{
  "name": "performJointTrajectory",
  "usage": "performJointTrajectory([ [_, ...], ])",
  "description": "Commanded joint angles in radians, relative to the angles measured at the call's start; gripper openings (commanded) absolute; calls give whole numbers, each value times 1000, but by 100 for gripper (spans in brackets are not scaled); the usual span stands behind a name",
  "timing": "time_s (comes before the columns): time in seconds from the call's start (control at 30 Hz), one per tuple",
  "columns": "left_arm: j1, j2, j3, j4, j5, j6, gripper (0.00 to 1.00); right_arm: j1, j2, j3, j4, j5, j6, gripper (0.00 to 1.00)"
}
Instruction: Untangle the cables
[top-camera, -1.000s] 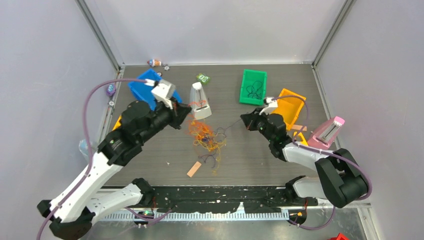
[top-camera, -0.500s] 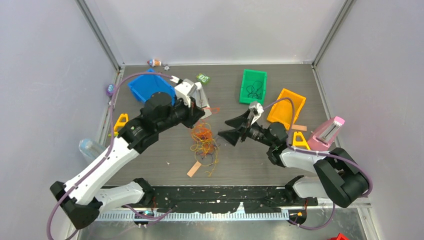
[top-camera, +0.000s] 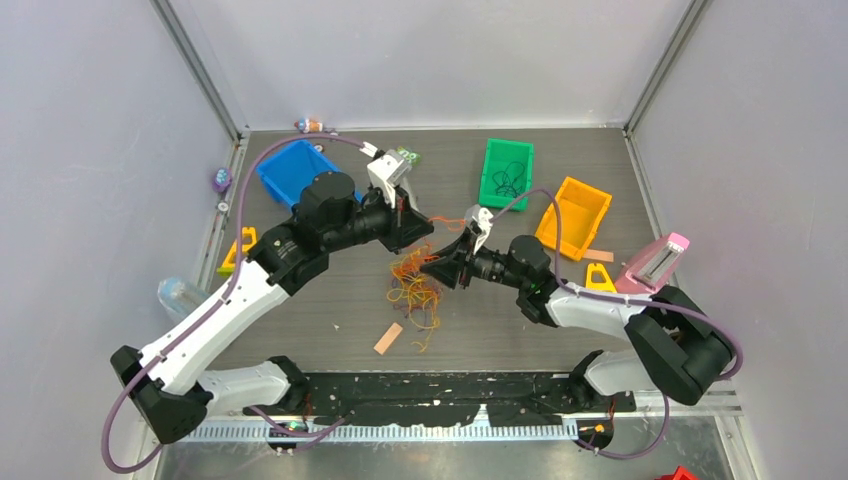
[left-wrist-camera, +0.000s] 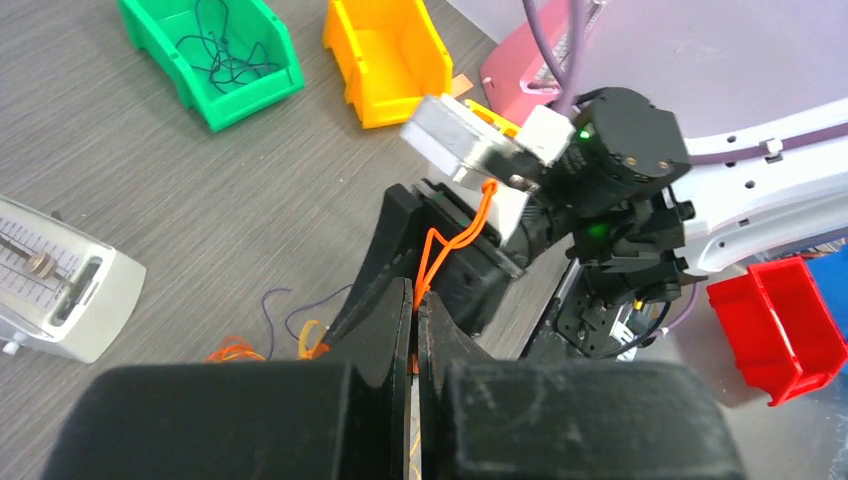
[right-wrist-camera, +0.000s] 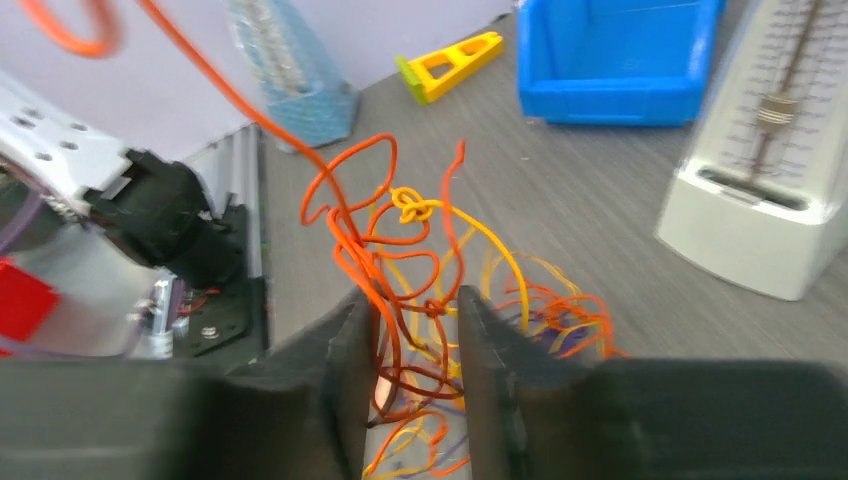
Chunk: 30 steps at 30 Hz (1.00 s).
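The left gripper (left-wrist-camera: 413, 300) pinches an orange cable (left-wrist-camera: 450, 241) above the cable tangle (top-camera: 412, 287). The right gripper (right-wrist-camera: 410, 305), slightly spread, straddles tangle strands and hides their lower ends.

Table (top-camera: 520, 330): dark grey wood-grain top, matte. Behind table, plain pale grey back wall (top-camera: 430, 60); same plain L wall (top-camera: 90, 150) & R wall (top-camera: 760, 130) flank it. Alu posts (top-camera: 200, 70) rise from table's rear corners, slanting outward. Light even, diffuse; shadows on tabletop soft

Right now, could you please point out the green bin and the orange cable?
green bin (left-wrist-camera: 250, 100), left wrist view, near outer wall.
orange cable (left-wrist-camera: 424, 268), left wrist view, its upright strand.
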<state>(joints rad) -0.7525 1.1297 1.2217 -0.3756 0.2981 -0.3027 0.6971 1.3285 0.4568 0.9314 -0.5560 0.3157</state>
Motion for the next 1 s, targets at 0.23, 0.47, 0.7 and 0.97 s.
performJointTrajectory([
  [0.23,94,-150,175,-109,-467,113,0,-35,-15,27,-201,418,11,5],
  [0.47,214,-282,149,-117,-651,142,0,-272,-36,-54,-321,611,243,5],
  [0.7,270,-296,134,-121,-783,176,0,-329,-44,-82,-300,571,261,26],
  [0.97,349,-243,189,-136,-675,167,0,-329,-39,-82,-232,446,223,44],
])
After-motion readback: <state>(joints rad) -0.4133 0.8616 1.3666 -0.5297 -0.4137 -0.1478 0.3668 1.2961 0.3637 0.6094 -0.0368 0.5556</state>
